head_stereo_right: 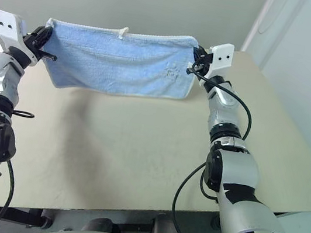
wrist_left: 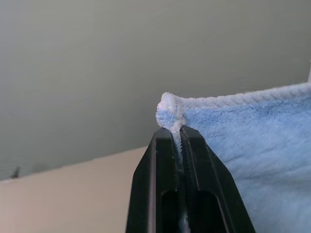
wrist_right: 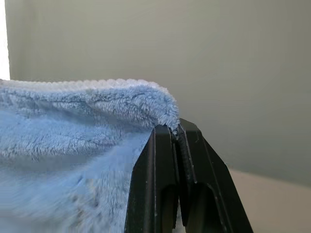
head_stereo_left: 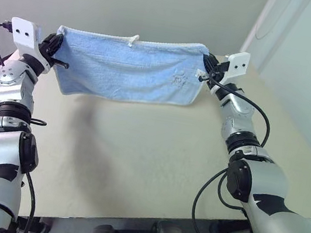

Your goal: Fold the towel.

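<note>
- The towel (head_stereo_left: 129, 68) hangs in the air above the table (head_stereo_left: 137, 155), stretched between the two grippers, its lower edge clear of the tabletop. The top hem runs near level, with a small white loop tab (head_stereo_left: 134, 40) standing up from it.
- Left gripper (wrist_left: 178, 132): jaws closed on the towel's corner. Blue pile as well as the white stitched edging is pinched between the tips, and a small knot of it shows above them.
- Right gripper (wrist_right: 175, 128): jaws closed on the opposite top corner, with a thin bite of pile caught at the very tips.
- A faint pale mark (head_stereo_left: 179, 80) shows on the cloth near the right-hand end.
- Risk one: either corner slipping out. Both holds are shallow, at the fingertips only; a sharp swing or extra tension between the arms could pull the hem free.
- Risk two: uneven lay-down. If one arm descends ahead of the other, the hanging edge would land skewed and the fold would come out crooked.
- Risk three: bunching. Slack in the middle could crease under the cloth as it meets the table.
</note>
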Controlling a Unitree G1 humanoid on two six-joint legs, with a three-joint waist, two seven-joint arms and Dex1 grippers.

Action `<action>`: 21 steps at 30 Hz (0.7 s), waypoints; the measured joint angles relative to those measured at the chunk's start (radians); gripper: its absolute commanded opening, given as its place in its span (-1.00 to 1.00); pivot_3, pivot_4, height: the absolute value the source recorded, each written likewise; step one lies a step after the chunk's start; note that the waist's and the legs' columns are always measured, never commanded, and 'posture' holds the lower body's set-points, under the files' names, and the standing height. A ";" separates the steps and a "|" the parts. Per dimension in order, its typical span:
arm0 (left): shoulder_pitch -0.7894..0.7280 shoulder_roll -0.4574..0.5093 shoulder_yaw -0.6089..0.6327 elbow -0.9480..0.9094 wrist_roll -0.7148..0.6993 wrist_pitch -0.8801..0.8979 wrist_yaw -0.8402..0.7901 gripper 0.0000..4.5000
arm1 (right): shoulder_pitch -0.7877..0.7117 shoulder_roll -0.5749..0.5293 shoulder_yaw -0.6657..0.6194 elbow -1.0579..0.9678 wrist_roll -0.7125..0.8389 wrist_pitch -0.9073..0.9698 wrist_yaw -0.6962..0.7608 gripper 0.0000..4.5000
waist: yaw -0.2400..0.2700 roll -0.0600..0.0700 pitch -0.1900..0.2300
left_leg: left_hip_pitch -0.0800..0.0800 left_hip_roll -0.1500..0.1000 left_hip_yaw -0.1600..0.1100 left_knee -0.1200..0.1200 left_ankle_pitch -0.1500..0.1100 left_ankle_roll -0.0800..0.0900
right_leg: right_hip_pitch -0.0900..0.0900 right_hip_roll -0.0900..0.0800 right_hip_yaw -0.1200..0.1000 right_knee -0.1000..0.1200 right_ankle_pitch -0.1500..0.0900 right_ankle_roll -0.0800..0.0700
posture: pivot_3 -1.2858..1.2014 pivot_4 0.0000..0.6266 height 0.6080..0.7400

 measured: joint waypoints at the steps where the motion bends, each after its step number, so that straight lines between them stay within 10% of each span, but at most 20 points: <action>1: 0.008 0.001 0.000 0.000 0.000 -0.022 -0.010 -0.99 | 0.004 0.000 -0.003 0.000 0.004 -0.015 0.011 -1.00 | 0.000 0.000 0.000 | 0.000 0.000 0.000 0.000 0.000 0.000 | 0.000 0.000 0.000 0.000 0.000 0.000 | 0.03 -1.00 1.00; 11: 0.464 0.027 0.027 -0.288 -0.065 -0.142 -0.230 -0.99 | 0.274 0.007 -0.039 -0.192 0.168 0.030 0.375 -1.00 | -0.001 0.001 -0.001 | 0.001 0.001 -0.001 0.002 0.000 0.000 | 0.001 -0.001 0.000 0.004 0.000 0.000 | 0.03 -1.00 1.00; 21: 1.066 0.038 0.167 -0.867 -0.283 0.125 -0.326 -0.99 | 0.798 -0.171 0.030 -0.906 0.412 0.622 0.622 -1.00 | 0.033 0.002 -0.001 | 0.006 0.004 0.003 0.003 0.000 0.000 | 0.005 -0.002 -0.002 0.004 -0.001 -0.001 | 0.03 -1.00 1.00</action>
